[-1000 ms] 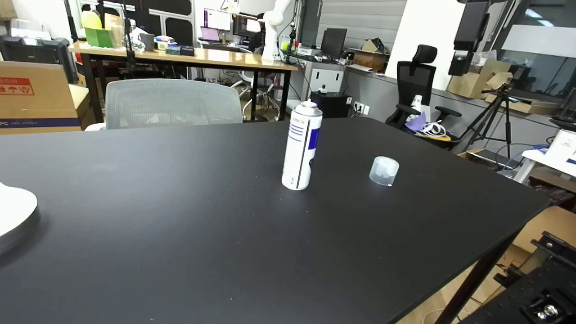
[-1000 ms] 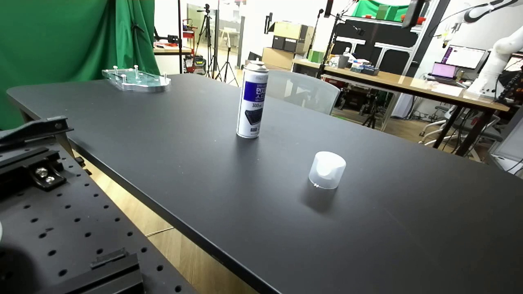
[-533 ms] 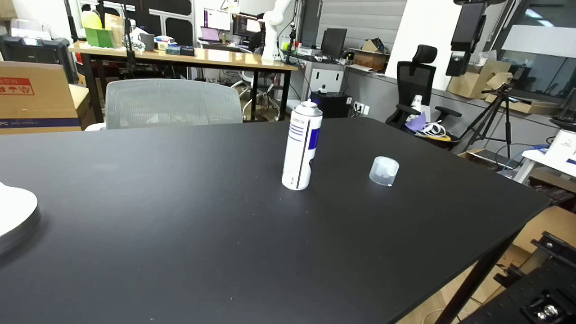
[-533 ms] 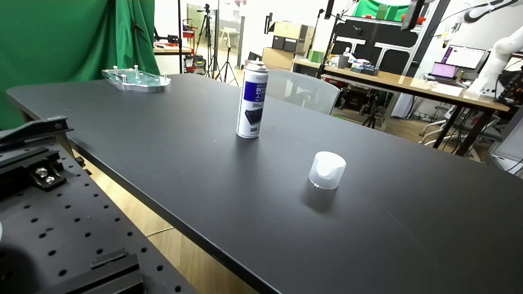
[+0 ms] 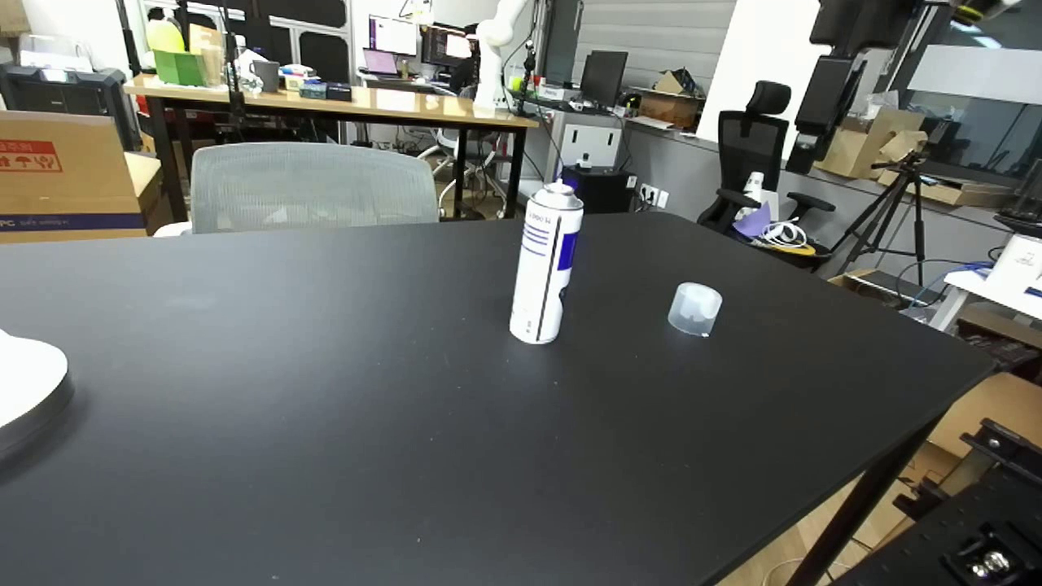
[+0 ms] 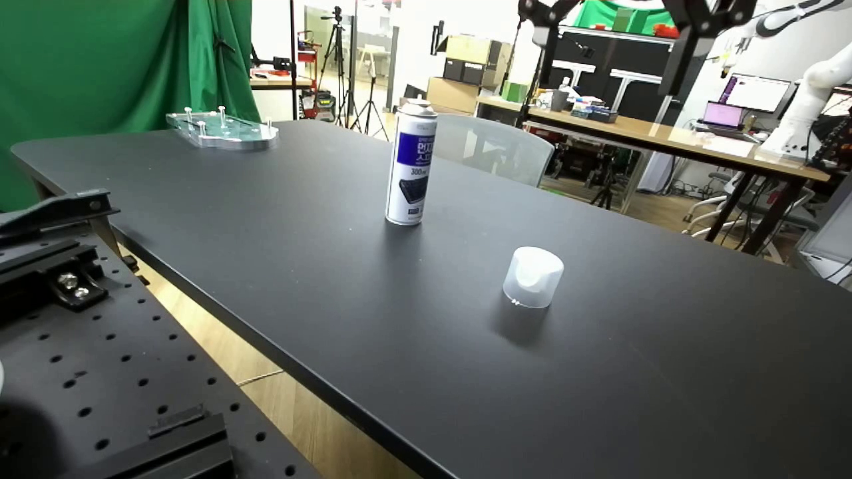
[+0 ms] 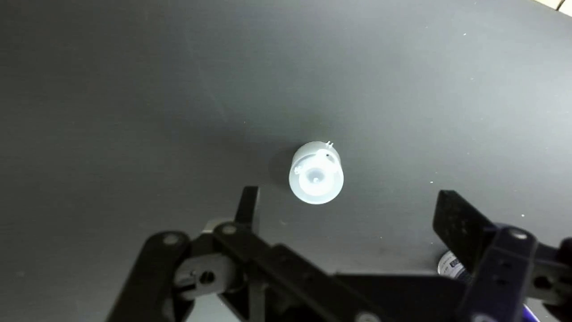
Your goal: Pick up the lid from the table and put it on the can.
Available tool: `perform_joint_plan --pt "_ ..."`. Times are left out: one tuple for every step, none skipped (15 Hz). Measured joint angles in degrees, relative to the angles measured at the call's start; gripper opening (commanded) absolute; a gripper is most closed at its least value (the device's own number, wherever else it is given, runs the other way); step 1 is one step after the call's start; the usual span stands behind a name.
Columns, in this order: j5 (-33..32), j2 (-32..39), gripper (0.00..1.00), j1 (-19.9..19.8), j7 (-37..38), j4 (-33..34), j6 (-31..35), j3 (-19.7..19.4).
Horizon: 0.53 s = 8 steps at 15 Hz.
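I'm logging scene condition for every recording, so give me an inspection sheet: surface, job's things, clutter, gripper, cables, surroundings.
Surface: dark table, lightly speckled.
Job's things: can upright, uncapped; lid on the table, apart from the can.
Clutter: clear panel with pegs on the table; white rounded object cut off by the frame, possibly the same thing.
Gripper: open above the table, holding nothing.
Cables: white coil, apparently cable, on the black chair.
Surroundings: grey mesh chair, wood-topped desk, green curtain.
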Motion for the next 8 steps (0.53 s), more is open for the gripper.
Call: perform_joint_plan --pt "0.0 0.8 1.0 -0.3 0.0 -1.0 3.0 0.0" --pt "0.0 1.7 1.0 -0.7 0.1 -2.1 6.1 0.0" --pt "0.0 2.5 1.0 -1.0 0.2 -3.1 8.9 0.1" --pt "-0.1 3.3 1.0 -1.4 0.2 -4.0 11.3 0.1" --pt "-0.3 4.2 1.0 -1.9 0.2 -4.9 13.4 0.1" --pt "-0.7 5.0 1.0 -2.5 0.5 -5.5 14.8 0.1" --pt "-1.1 5.9 1.0 -3.1 0.6 -5.8 15.6 0.1" --pt "-1.1 6.5 1.0 -3.4 0.6 -5.8 16.0 0.1"
